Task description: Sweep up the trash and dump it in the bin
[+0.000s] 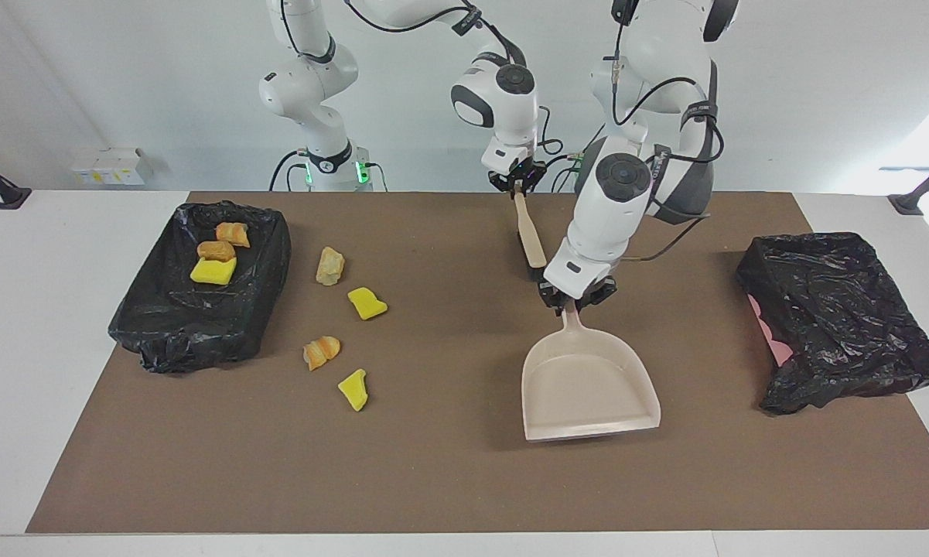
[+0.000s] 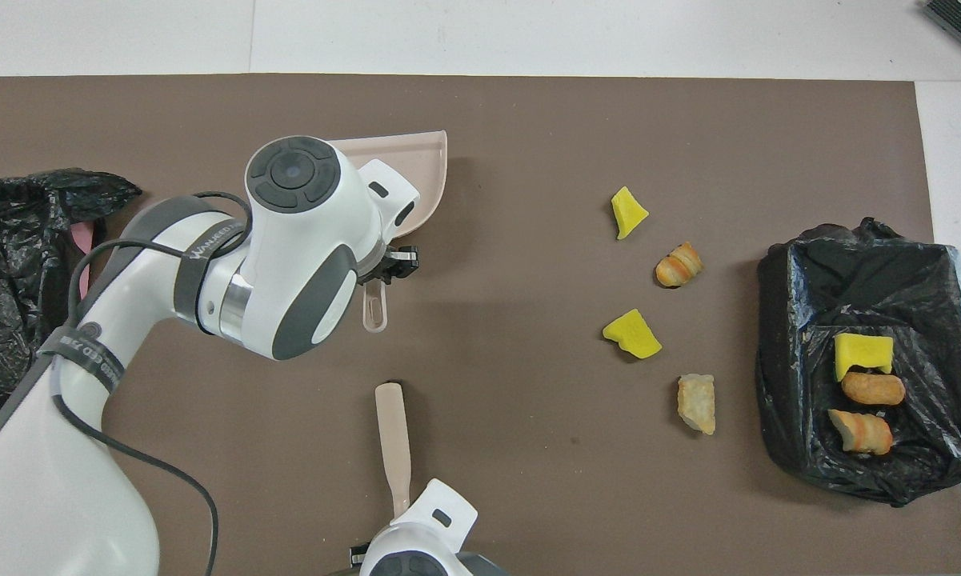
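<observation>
The left gripper (image 1: 575, 298) had its fingers clamped on the beige plastic dustpan (image 1: 588, 387) handle, the right gripper (image 1: 519, 184) its fingers on the beige brush (image 1: 529, 236) handle, while four light, spongy yellow and tan trash bits (image 1: 367, 302) beside the black-lined bin (image 1: 151, 325) looked easier swept than pinched.

Three bits of trash (image 1: 216, 252) lie in the bin (image 1: 162, 340) at the right arm's end of the mat (image 1: 433, 480), and four more bits (image 1: 346, 333) lie on the mat just beside that bin, toward the middle. The dustpan (image 1: 588, 383) is near the mat's middle, held at its handle by the left gripper (image 1: 572, 298), its mouth toward the mat's edge farthest from the robots. The brush (image 1: 527, 240) hangs from the right gripper (image 1: 517, 183) at the edge nearest the robots, and a second bin (image 1: 843, 317) sits at the left arm's end.
</observation>
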